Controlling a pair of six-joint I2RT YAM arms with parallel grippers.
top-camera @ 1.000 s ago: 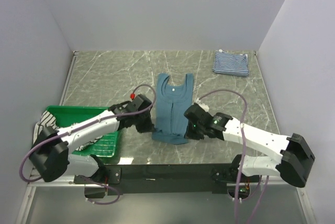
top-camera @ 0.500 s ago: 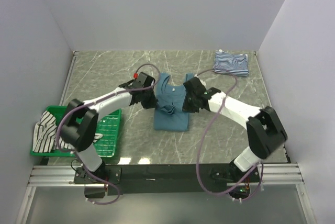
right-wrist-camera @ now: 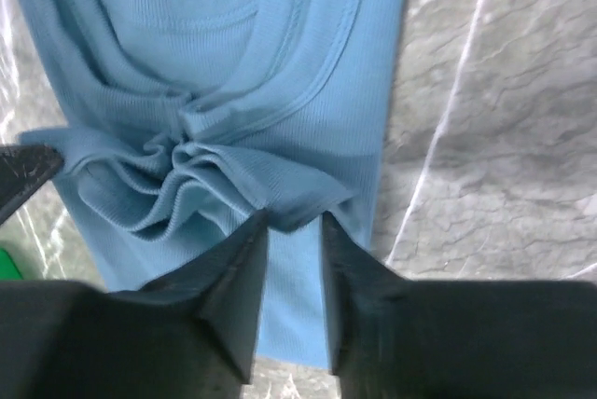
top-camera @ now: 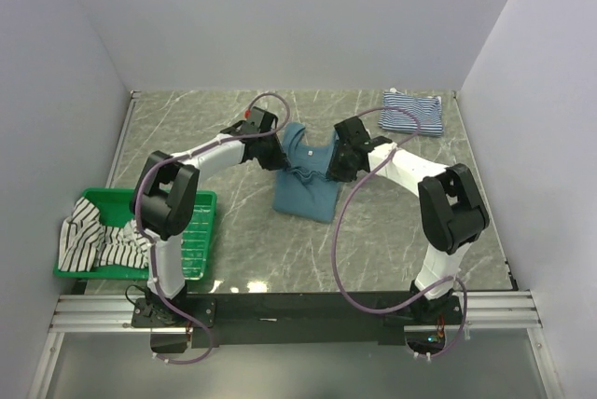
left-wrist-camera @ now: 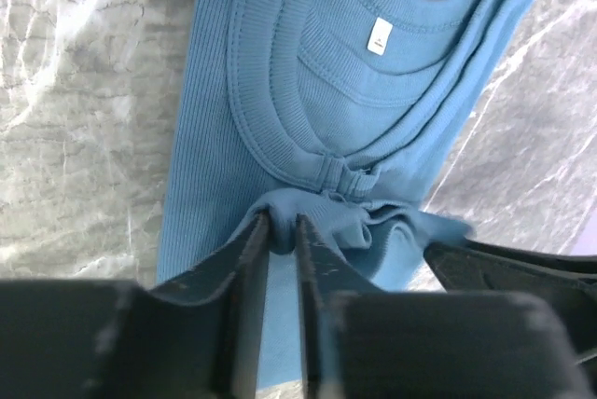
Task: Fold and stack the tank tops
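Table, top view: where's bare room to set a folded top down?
Bare table: the near strip before the teal tank top; the far-left corner beyond the green basket. Crowded: the middle, and far right by the folded striped top.

The top external camera looks down from high at the near side over the whole grey marbled table [top-camera: 233, 231]. Each wrist camera looks steeply down from very close, past the left gripper's dark fingers [left-wrist-camera: 244, 273] and the right gripper's dark fingers [right-wrist-camera: 235, 282]; all three share the teal-blue ribbed cloth tank top [top-camera: 303, 199]
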